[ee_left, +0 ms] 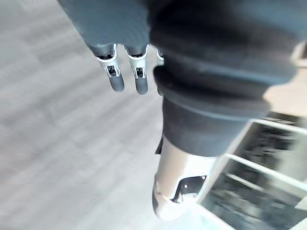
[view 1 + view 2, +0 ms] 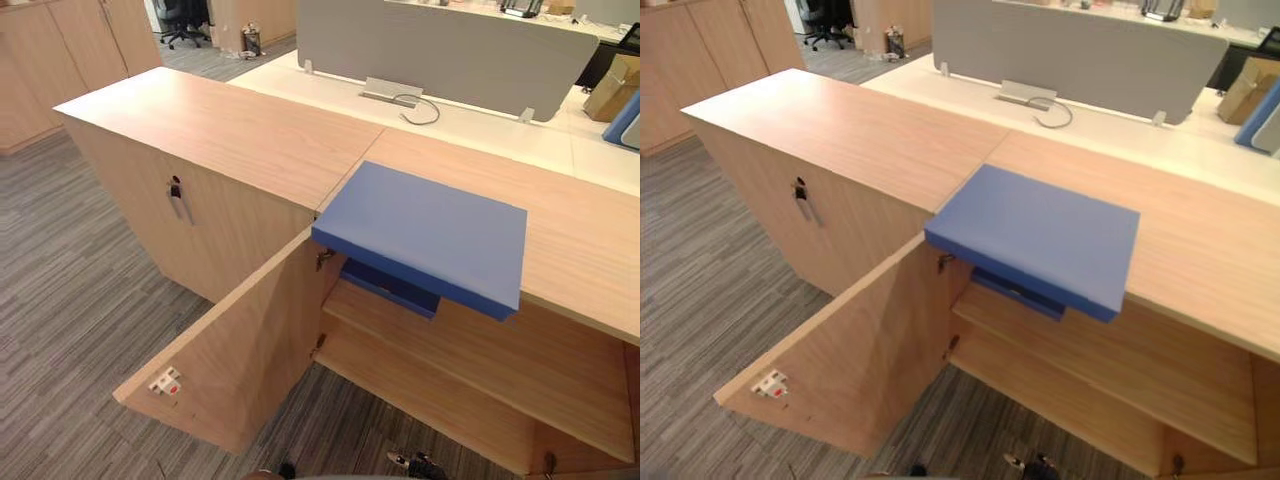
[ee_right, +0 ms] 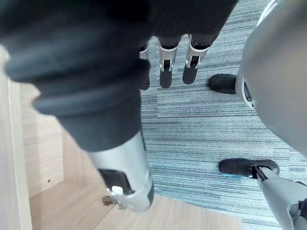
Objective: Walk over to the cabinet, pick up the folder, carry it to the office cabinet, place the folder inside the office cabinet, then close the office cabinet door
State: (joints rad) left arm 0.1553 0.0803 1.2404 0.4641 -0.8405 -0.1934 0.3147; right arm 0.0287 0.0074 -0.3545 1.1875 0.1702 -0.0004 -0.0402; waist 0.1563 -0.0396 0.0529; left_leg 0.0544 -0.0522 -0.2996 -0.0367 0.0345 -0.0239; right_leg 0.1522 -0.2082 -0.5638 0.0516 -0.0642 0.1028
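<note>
Left eye view: folder [image 2: 425, 235] overhangs the open office cabinet [image 2: 580, 235].

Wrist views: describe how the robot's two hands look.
The left hand and right hand look alike. Each has a dark, ribbed, soft-looking cover over the wrist and back, slim silver fingers ending in rounded dark tips, and a thicker, smooth silver thumb with a small dark inset panel.

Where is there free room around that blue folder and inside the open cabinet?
The wooden cabinet top is bare left of the blue folder, and again right of it. Inside, the shelf is free toward the right. It is tight at the left, under the folder's overhang beside the open door.
</note>
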